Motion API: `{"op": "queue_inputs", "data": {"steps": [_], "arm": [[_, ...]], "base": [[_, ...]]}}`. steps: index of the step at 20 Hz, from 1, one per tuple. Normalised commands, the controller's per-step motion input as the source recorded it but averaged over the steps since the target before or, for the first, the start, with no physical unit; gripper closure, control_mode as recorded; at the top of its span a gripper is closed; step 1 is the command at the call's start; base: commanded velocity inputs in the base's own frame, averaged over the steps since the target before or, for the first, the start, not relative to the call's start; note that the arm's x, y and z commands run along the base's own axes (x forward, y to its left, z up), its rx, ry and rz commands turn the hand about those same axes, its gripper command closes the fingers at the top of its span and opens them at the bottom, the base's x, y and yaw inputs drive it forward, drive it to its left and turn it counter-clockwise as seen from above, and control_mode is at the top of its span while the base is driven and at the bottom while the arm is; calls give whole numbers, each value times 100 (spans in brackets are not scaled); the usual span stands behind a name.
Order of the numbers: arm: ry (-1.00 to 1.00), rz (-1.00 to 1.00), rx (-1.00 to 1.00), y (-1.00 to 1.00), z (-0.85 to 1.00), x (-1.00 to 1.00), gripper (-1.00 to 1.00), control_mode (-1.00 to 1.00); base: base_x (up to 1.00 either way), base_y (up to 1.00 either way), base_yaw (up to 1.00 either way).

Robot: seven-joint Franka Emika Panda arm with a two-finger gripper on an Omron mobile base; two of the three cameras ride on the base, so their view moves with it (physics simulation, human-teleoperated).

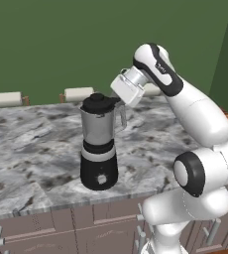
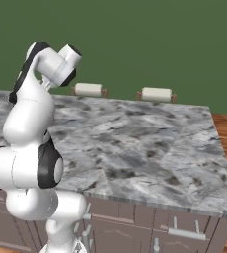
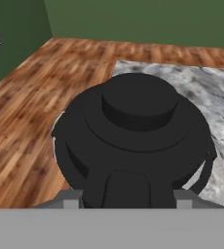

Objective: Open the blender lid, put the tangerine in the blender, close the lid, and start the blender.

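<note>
The blender [image 1: 98, 149] stands upright near the front of the marble counter [image 1: 31, 149], its small white button [image 1: 101, 179] facing me. The black blender lid [image 1: 98, 103] sits on top of the grey jar. My gripper [image 1: 117, 101] reaches in from the right, level with the lid, and is shut on the lid's rim. In the hand view the blender lid [image 3: 138, 112] with its raised knob looms very close, just beyond my gripper [image 3: 126, 194]. The jar's handle [image 1: 122, 119] points toward my arm. The tangerine is out of view.
At least three white-cushioned chair backs [image 1: 6, 99] [image 1: 79, 93] stand behind the counter's far edge. In the right base view my arm [image 2: 31, 128] blocks the left side of the counter [image 2: 135, 138]. Wooden floor [image 3: 26, 121] lies beyond the counter.
</note>
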Motion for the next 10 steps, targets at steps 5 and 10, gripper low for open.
{"op": "queue_inputs", "data": {"steps": [5, 10], "arm": [[0, 4, 0, 0, 0, -19, -100, -100], [0, 0, -3, 2, -3, -8, -100, -100]], "base": [[0, 0, 0], [0, 0, 0]]}}
